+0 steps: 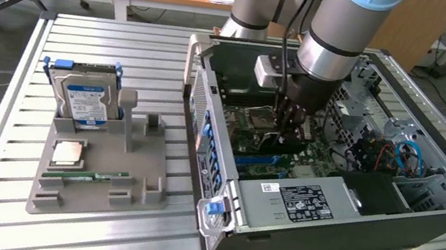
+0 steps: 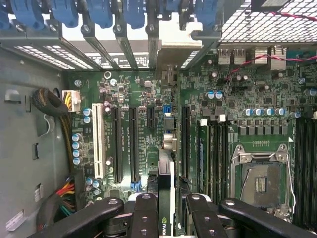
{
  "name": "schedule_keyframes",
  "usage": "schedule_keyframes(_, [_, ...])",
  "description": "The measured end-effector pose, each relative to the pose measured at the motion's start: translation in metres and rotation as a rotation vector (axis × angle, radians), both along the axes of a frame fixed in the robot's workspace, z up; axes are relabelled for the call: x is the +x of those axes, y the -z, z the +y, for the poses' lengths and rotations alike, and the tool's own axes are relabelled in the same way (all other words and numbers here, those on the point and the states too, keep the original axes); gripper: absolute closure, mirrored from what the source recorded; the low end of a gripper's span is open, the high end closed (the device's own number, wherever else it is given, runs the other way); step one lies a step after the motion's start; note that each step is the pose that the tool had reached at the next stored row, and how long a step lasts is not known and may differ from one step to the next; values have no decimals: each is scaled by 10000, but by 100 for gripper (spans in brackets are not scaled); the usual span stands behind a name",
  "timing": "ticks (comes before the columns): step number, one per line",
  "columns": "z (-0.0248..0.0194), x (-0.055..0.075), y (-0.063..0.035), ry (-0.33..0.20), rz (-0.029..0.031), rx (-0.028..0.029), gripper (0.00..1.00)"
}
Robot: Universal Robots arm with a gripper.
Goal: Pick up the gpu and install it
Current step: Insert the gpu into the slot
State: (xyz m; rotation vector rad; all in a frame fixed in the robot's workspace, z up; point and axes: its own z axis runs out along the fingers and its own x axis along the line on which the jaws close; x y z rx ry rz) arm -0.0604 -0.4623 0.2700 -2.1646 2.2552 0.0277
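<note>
The gripper (image 2: 166, 210) stood inside the open computer case (image 1: 322, 238), its jaws drawn in to a narrow setting and clamped on the gpu (image 2: 166, 166). The black fingers (image 2: 145, 214) pressed on either face of the card, which was seen edge-on from the wrist view. An NVIDIA mark showed on the part of the card between the fingers. The card ran as a thin pale strip towards the rear wall of the case, and its silver end bracket (image 2: 168, 52) lay among the blue slot latches (image 2: 99, 12).

The gpu hung over the green motherboard (image 2: 228, 106), beside the long black expansion slots (image 2: 118, 144) and near a white slot (image 2: 98, 141). Whether its lower edge had entered a slot could not be told; it appeared to sit just above the board. The empty processor socket (image 2: 262, 183) lay well to one side of the card.

In the exterior view the arm (image 1: 335, 42) reached straight down into the case, with the gripper (image 1: 290, 125) low over the board. The power supply (image 1: 301, 201) sat nearer the camera. On the exterior view's left, on the slatted table (image 1: 111, 40), a grey holder (image 1: 99, 172) carried an upright hard drive (image 1: 88, 100), a processor chip (image 1: 68, 153) and a RAM stick (image 1: 94, 176).
</note>
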Motion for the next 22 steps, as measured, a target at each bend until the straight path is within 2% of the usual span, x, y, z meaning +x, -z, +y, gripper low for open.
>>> schedule_keyframes(4, [-12,-2,4,-3,1,0,74])
schedule_keyframes(22, [-12,-64,29,-7,-1,0,74])
